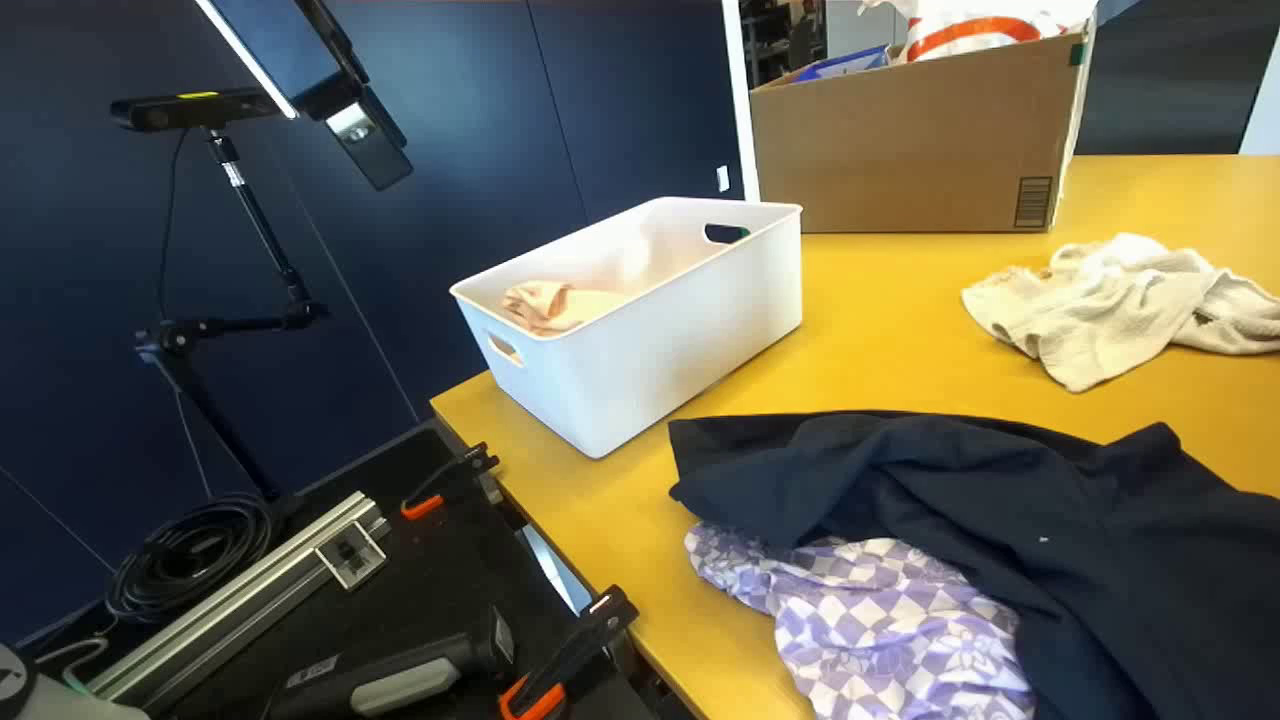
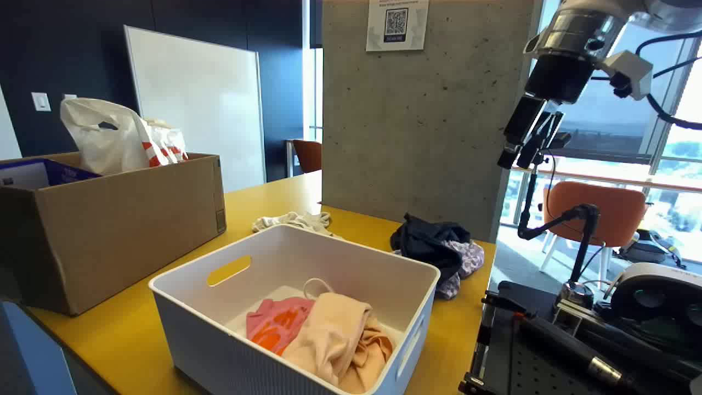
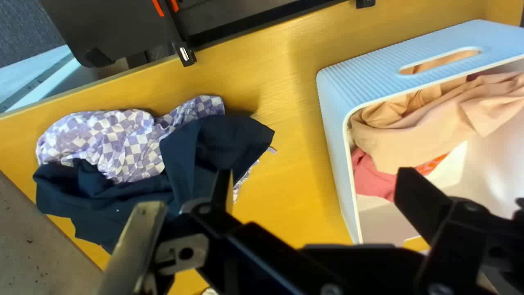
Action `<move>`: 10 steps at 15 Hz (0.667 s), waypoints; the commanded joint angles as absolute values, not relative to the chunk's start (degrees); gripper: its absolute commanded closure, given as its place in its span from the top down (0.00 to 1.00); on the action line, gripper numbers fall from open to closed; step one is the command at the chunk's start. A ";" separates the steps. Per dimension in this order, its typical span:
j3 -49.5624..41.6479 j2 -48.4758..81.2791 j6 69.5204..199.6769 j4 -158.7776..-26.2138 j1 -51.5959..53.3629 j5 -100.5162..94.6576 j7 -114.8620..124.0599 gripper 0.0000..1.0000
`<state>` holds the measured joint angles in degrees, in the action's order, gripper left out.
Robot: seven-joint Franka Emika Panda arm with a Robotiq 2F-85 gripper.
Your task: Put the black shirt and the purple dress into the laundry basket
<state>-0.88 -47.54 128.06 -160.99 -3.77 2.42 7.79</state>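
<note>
The black shirt [image 1: 930, 490] looks very dark navy. It lies crumpled on the yellow table, partly over the purple-and-white checked dress [image 1: 890, 620]. In the wrist view the shirt [image 3: 204, 151] and dress [image 3: 123, 139] lie at the left. The white laundry basket [image 1: 690, 340] stands upright on the table; it also shows in an exterior view [image 2: 170, 307] and at the right of the wrist view [image 3: 348, 164]. My gripper [image 3: 314, 176] is open and empty, its jaws spanning the view of the basket's near wall. It hangs high above the table [image 2: 518, 158]; part of it shows elsewhere [image 1: 365, 140].
Peach [image 2: 334, 334] and pink [image 2: 279, 318] clothes lie inside the basket. A cream cloth [image 1: 1110, 300] lies on the table. A cardboard box [image 1: 910, 140] with bags stands behind the basket. A concrete pillar [image 2: 417, 120] rises beside the clothes. Clamps [image 1: 570, 650] grip the table edge.
</note>
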 commanded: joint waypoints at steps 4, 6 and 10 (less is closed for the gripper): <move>-0.65 -47.25 127.78 -161.52 -4.02 2.65 7.60 1.00; -0.65 -47.20 127.78 -161.53 -4.02 2.65 7.60 1.00; -6.00 -35.29 132.41 -157.21 -7.50 3.11 5.90 1.00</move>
